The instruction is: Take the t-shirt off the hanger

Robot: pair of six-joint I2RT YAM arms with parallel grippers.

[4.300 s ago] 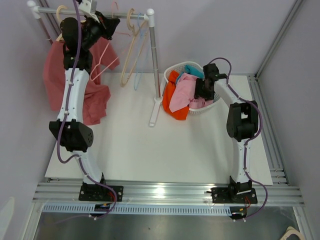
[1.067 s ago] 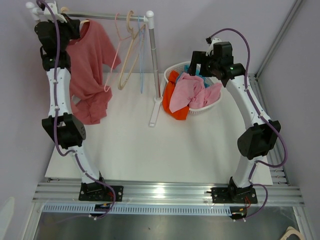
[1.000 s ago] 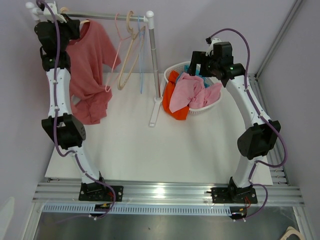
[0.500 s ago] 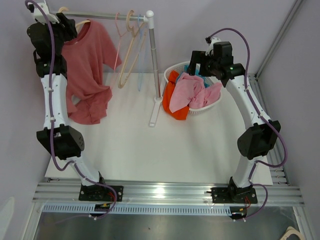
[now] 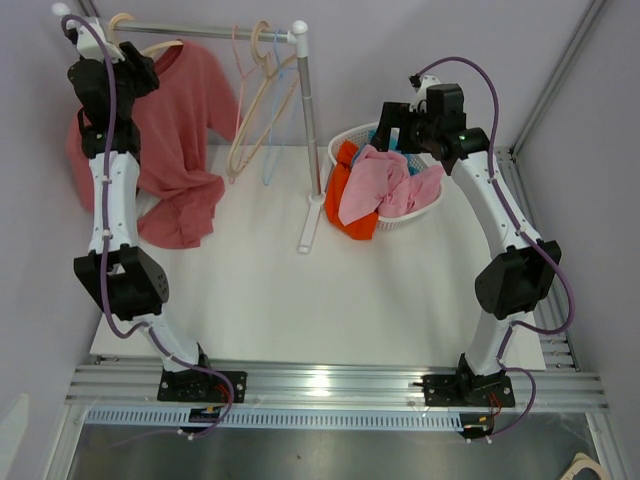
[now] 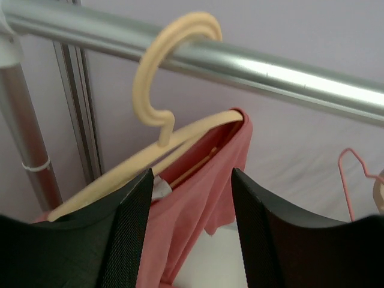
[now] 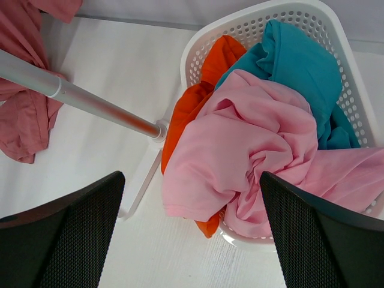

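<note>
The t-shirt (image 5: 190,120) is a faded red with short sleeves. It hangs from a cream hanger (image 6: 174,66) at the left end of the metal rail (image 6: 282,66). Its collar sits high on the hanger's right arm and the cloth falls in loose folds. The hem is crumpled in a heap on the white table (image 5: 300,290) below. In the left wrist view a small grey label shows inside the neck.

The left gripper (image 6: 191,180) is raised just under the rail. Its jaws are moderately apart, with the hanger's arm and the shirt's collar seen between them. Whether either finger touches the cloth cannot be told.

Further along the rail hang several bare hangers (image 5: 255,100) in cream, pink and blue.

Right of the rack's post (image 5: 312,130) stands a white basket (image 7: 288,9) heaped with pink, orange and teal clothes. The right gripper (image 7: 191,180) hovers above it, spread wide and holding nothing.
</note>
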